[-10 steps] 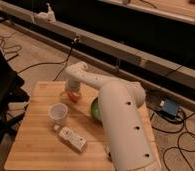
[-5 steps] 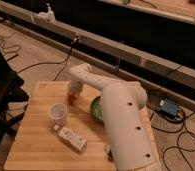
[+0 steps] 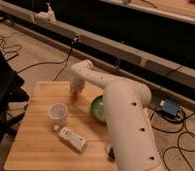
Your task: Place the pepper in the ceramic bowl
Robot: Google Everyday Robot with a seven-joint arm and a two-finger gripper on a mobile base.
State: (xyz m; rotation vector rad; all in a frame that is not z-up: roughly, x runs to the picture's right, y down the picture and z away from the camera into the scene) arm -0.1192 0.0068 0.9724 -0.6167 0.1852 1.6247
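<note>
Gripper [image 3: 76, 91] closed, low over table [image 3: 36, 135], near ceramic bowl [image 3: 96, 108]

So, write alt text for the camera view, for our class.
A white robot arm reaches across a wooden table, its hand shut on a small orange-red pepper near the far edge. A green ceramic bowl, a clear cup and a white container sit nearer.

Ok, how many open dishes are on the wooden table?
2. The translucent cup stands near the table's middle; the green ceramic bowl sits beside it, partly behind the arm. The shut tool is down just beyond them. The arm may hide more.
</note>
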